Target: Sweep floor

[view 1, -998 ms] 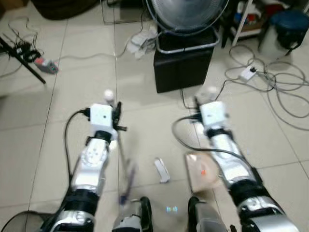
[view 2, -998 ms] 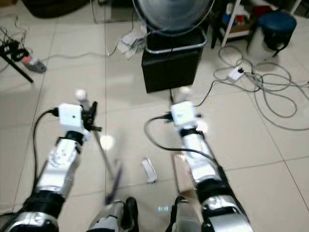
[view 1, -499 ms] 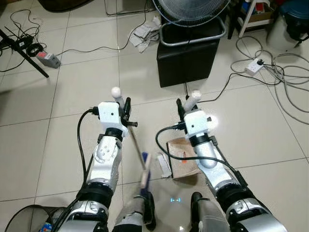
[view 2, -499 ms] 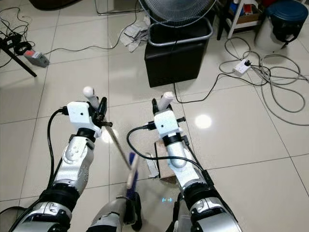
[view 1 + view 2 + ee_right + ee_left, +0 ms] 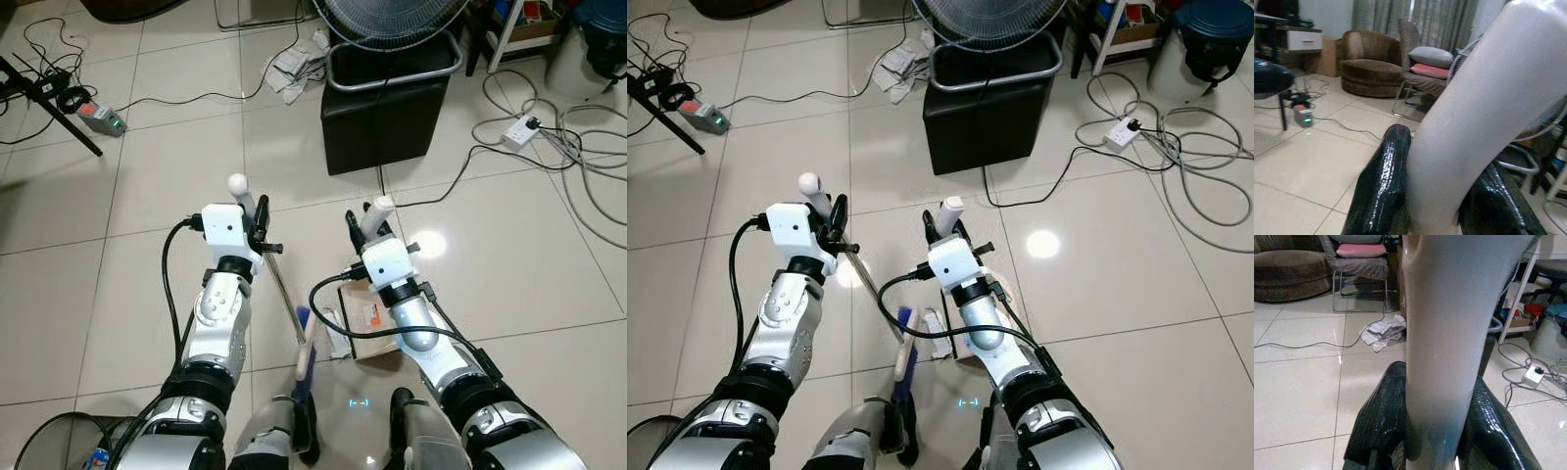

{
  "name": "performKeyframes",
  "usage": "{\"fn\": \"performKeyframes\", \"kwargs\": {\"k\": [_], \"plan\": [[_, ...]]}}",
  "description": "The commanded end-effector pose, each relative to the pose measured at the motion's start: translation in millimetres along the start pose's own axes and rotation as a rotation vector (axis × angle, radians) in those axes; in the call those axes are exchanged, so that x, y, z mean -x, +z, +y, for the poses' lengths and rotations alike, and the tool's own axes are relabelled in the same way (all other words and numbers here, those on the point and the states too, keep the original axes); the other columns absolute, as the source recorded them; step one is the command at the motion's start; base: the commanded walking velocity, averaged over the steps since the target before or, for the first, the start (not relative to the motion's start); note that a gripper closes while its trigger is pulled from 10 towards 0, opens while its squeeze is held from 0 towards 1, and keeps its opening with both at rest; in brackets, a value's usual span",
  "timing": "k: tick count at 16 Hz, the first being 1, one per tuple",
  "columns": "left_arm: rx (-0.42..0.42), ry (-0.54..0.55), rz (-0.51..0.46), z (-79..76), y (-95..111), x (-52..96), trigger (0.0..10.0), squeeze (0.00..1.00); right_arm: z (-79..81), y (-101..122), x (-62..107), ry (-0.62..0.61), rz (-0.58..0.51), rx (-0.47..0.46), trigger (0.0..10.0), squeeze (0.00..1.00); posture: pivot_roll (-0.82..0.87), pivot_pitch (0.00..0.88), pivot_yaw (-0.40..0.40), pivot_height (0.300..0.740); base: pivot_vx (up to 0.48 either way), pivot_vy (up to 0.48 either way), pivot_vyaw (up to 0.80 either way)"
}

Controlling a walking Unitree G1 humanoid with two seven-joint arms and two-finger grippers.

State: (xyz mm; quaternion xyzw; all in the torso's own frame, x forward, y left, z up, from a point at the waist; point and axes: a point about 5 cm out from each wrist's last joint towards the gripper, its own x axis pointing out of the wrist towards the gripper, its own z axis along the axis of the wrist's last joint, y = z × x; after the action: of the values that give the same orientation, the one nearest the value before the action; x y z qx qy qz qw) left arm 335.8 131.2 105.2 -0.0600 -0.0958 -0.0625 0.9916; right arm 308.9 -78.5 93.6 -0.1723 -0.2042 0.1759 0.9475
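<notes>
My left gripper (image 5: pixel 258 211) is shut on the white knobbed handle (image 5: pixel 1444 333) of a broom. Its thin metal rod (image 5: pixel 285 290) slants down to a beige and blue brush head (image 5: pixel 306 349) on the tiles between my arms. My right gripper (image 5: pixel 363 218) is shut on another white handle (image 5: pixel 1469 122), which leads to a flat brown pan (image 5: pixel 370 315) lying on the floor under that forearm. A small white scrap (image 5: pixel 335 331) lies between the brush head and the pan. Both wrist views show black fingers (image 5: pixel 1381 421) pressed against a white handle.
A black box (image 5: pixel 390 117) with a fan (image 5: pixel 387 18) on it stands straight ahead. Loose cables (image 5: pixel 573 147) and a power strip (image 5: pixel 521 132) spread to the right. Crumpled paper (image 5: pixel 294 67) lies beyond. A stand leg and adapter (image 5: pixel 103 119) sit far left, a dark bin (image 5: pixel 44 446) at lower left.
The camera has steadied after a blurred swing. My right arm has drawn inward to the left with the pan, and the brush head now sits closer to the white scrap.
</notes>
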Motion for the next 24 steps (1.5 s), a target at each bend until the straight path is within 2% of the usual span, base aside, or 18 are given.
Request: {"fn": "performKeyframes", "kwargs": {"k": [1, 2, 4, 5, 7, 9, 11, 12, 13, 14, 16, 18, 19, 20, 21, 22, 24], "plan": [[0.052, 0.020, 0.051, 2.0, -11, 6.2, 10.0, 0.00, 13.7, -18, 16.5, 0.095, 0.117, 0.002, 10.0, 0.00, 0.06, 0.309, 0.138, 0.740, 0.000, 0.000, 0.00], [0.094, 0.024, 0.047, 0.7, -10, 3.0, 10.0, 0.00, 16.5, -23, 21.1, 0.103, 0.155, -0.016, 10.0, 0.00, 0.06, 0.306, 0.136, 0.740, 0.000, 0.000, 0.00], [0.139, 0.051, 0.024, 4.8, -4, -2.7, 10.0, 0.00, 12.1, -26, 24.5, 0.068, 0.178, -0.040, 10.0, 0.00, 0.05, 0.303, 0.135, 0.740, 0.000, 0.000, 0.00], [0.220, 0.090, -0.007, 11.2, 4, -9.0, 10.0, 0.00, 6.5, -29, 27.2, 0.036, 0.191, -0.056, 10.0, 0.00, 0.05, 0.295, 0.134, 0.740, 0.000, 0.000, 0.00], [0.302, 0.111, -0.052, 18.9, 14, -16.1, 10.0, 0.00, -0.5, -32, 31.2, -0.001, 0.203, -0.076, 10.0, 0.00, 0.05, 0.291, 0.133, 0.740, 0.000, 0.000, 0.00], [0.344, 0.087, -0.095, 24.6, 25, -22.8, 10.0, 0.00, -8.6, -35, 36.1, -0.042, 0.209, -0.103, 10.0, 0.00, 0.05, 0.280, 0.132, 0.740, 0.000, 0.000, 0.00], [0.347, 0.001, -0.125, 26.4, 37, -28.0, 10.0, 0.00, -14.2, -35, 42.0, -0.063, 0.198, -0.141, 10.0, 0.00, 0.05, 0.271, 0.132, 0.740, 0.000, 0.000, 0.00], [0.302, -0.089, -0.151, 27.3, 47, -30.6, 10.0, 0.00, -17.5, -35, 46.9, -0.064, 0.183, -0.149, 10.0, 0.00, 0.05, 0.267, 0.137, 0.740, 0.000, 0.000, 0.00], [0.269, -0.111, -0.162, 28.3, 51, -31.3, 10.0, 0.00, -18.9, -34, 48.3, -0.065, 0.177, -0.150, 10.0, 0.00, 0.05, 0.267, 0.138, 0.740, 0.000, 0.000, 0.00], [0.113, -0.139, -0.205, 34.1, 62, -32.3, 10.0, 0.00, -23.9, -32, 51.3, -0.068, 0.151, -0.145, 10.0, 0.00, 0.04, 0.265, 0.141, 0.740, 0.000, 0.000, 0.00], [0.006, -0.100, -0.246, 44.8, 72, -32.5, 10.0, 0.00, -33.6, -27, 53.1, -0.090, 0.109, -0.136, 10.0, 0.00, 0.04, 0.264, 0.138, 0.740, 0.000, 0.000, 0.00], [-0.039, -0.093, -0.259, 51.0, 77, -31.5, 10.0, 0.00, -44.2, -21, 54.9, -0.113, 0.074, -0.137, 10.0, 0.00, 0.03, 0.264, 0.136, 0.740, 0.000, 0.000, 0.00], [-0.089, -0.086, -0.244, 54.8, 74, -29.0, 10.0, 0.00, -53.3, -16, 56.2, -0.109, 0.047, -0.117, 10.0, 0.00, 0.02, 0.271, 0.132, 0.740, 0.000, 0.000, 0.00], [-0.097, -0.075, -0.232, 56.1, 71, -28.3, 10.0, 0.00, -54.9, -15, 55.8, -0.101, 0.042, -0.105, 10.0, 0.00, 0.02, 0.272, 0.131, 0.740, 0.000, 0.000, 0.00], [-0.131, -0.048, -0.186, 56.3, 59, -24.6, 10.0, 0.00, -58.9, -13, 54.0, -0.074, 0.034, -0.064, 10.0, 0.00, 0.02, 0.279, 0.130, 0.740, 0.000, 0.000, 0.00], [-0.134, -0.043, -0.135, 52.8, 46, -20.8, 10.0, 0.00, -60.5, -13, 51.1, -0.064, 0.041, -0.049, 10.0, 0.00, 0.02, 0.283, 0.127, 0.740, 0.000, 0.000, 0.00], [-0.152, -0.043, -0.094, 49.6, 35, -15.8, 10.0, 0.00, -58.7, -15, 49.5, -0.033, 0.055, -0.016, 10.0, 0.00, 0.03, 0.293, 0.123, 0.740, 0.000, 0.000, 0.00]]}}
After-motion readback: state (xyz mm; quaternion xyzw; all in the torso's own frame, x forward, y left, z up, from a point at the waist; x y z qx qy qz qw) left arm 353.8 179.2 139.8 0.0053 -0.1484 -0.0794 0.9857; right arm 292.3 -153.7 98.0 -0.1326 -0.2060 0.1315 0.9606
